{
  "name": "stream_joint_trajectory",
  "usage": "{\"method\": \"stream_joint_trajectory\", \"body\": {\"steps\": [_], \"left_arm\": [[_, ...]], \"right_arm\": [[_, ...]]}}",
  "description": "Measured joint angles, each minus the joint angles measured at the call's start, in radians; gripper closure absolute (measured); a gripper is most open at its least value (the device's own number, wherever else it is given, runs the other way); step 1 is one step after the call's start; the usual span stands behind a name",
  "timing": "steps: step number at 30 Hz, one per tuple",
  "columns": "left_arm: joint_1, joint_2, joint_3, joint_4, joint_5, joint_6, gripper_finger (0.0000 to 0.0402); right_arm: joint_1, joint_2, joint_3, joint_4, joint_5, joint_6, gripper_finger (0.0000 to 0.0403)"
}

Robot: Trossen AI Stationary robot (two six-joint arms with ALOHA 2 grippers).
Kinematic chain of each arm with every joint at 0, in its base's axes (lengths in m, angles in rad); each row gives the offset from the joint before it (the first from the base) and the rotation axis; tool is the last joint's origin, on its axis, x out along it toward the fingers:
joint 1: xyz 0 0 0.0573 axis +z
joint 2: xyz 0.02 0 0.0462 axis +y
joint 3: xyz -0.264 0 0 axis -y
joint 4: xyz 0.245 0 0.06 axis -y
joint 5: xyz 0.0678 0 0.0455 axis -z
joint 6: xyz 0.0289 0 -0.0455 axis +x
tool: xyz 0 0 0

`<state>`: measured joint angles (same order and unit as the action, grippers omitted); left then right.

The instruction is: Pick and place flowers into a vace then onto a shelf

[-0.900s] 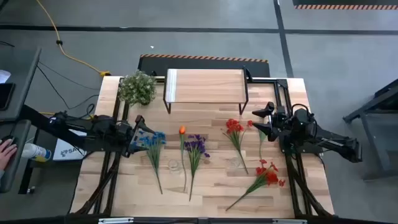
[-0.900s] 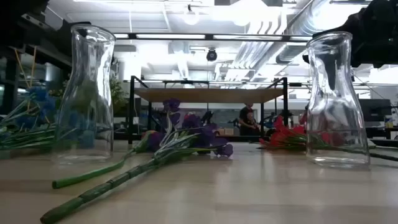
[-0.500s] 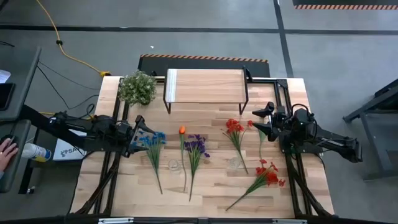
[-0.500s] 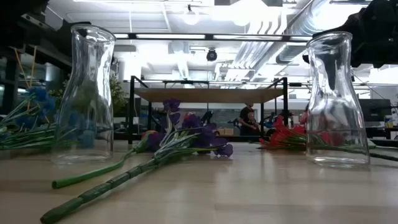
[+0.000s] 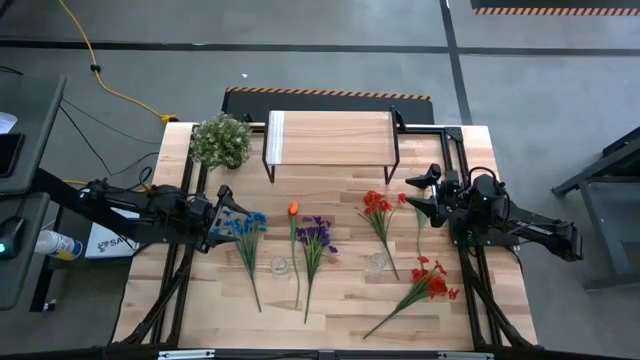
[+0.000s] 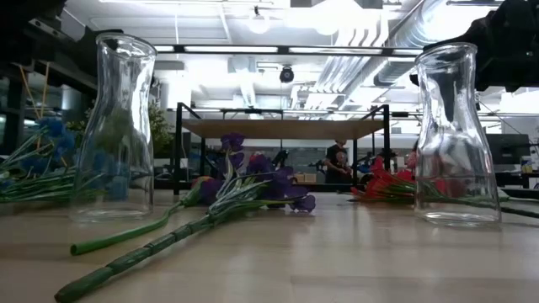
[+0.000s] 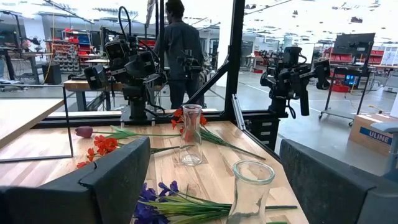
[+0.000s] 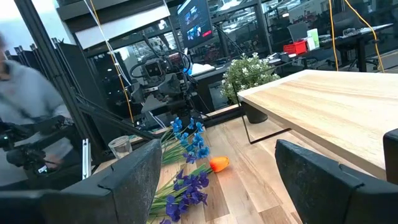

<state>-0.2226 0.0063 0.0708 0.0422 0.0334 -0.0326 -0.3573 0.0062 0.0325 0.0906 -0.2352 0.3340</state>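
Observation:
The flowers lie flat on the wooden table: a blue spray, an orange tulip, a purple spray, a red spray and another red spray. Two clear glass vases stand upright among the stems. The shelf stands at the far edge. My left gripper is open at the left, level, with the blue blooms just in front of its fingertips. My right gripper is open at the right, beside the red spray.
A bushy potted plant stands at the far left, next to the shelf. In the left wrist view a person stands beyond the table. The strip of table between the shelf and the blooms is bare wood.
Both arms and all the flowers have kept still. A person's hand beyond the table's left edge has drawn out of the high view.

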Motion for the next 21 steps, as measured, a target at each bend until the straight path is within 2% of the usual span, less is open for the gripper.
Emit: {"method": "stream_joint_trajectory", "body": {"steps": [21], "left_arm": [[0.0,0.0,0.0,0.003,-0.008,-0.001,0.0011]], "right_arm": [[0.0,0.0,0.0,0.0,0.0,0.001,0.01]]}}
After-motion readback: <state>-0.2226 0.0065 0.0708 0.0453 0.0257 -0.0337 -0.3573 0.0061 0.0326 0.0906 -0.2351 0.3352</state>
